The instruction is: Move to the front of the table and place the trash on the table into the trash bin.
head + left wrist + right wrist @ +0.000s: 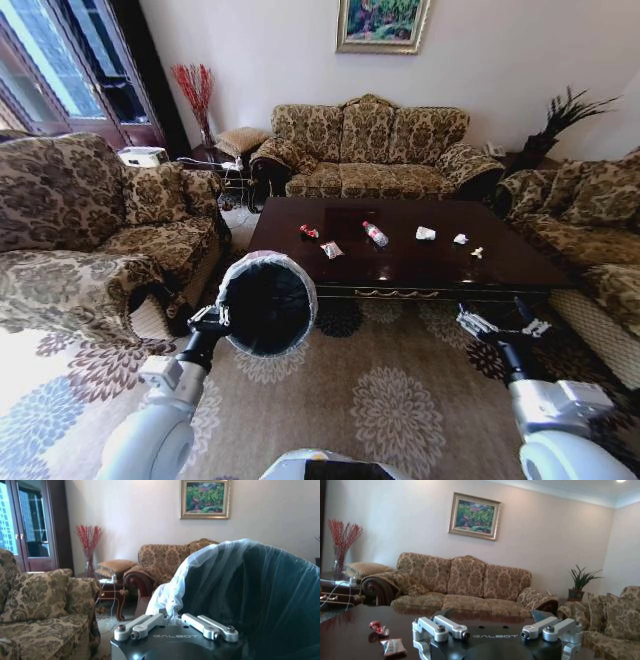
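The left gripper (222,318) is clenched on the rim of the bin (266,302), which it holds up tilted, its dark mouth facing the head camera, in front of the table's (500,268) near left corner. In the left wrist view the 2 fingers (142,626) are drawn together at the bag-lined rim (172,600), with the bin wall rising just past them.

The right gripper (503,326) hangs low before the table's near right edge, fingers (440,627) spread apart and holding nothing.

The trash lies on the tabletop, well apart from both grippers: a red scrap (308,232) and a wrapper (331,249) toward the left, a bottle (375,234) near the middle, then a white wad (425,233), a smaller wad (460,239) and a yellowish scrap (477,252) toward the right. In the right wrist view the red scrap (377,627) and wrapper (394,647) sit on the dark top to the left of the gripper's fingers.

Sofas (370,150) ring the table on a patterned carpet (390,400).
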Available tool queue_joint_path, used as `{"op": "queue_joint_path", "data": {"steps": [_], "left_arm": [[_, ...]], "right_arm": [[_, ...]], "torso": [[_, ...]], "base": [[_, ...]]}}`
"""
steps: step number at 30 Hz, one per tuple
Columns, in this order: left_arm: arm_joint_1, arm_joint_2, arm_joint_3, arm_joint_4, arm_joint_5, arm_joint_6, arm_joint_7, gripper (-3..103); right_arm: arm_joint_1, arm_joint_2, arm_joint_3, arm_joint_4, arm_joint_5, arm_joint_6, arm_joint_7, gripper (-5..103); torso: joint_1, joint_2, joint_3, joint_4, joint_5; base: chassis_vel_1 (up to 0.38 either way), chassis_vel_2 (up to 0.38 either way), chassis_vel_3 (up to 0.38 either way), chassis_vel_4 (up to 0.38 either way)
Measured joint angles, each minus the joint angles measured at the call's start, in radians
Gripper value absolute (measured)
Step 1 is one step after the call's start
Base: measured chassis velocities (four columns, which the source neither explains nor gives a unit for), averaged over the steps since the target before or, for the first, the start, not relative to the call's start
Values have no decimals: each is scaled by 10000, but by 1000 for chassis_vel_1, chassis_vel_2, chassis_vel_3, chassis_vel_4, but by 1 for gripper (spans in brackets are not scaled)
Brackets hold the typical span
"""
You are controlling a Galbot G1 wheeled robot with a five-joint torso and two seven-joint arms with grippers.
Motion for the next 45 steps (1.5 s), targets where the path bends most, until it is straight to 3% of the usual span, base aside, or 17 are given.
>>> {"op": "queue_joint_path", "data": {"steps": [45], "left_arm": [[-132,-92,88,254,-35,-142,-27,0]], "right_arm": [[-93,291,-24,-294,-146,315,-286,100]], "torso": [[-24,-66,-34,-1,1]], "base": [[-117,117,113,-115]]}}
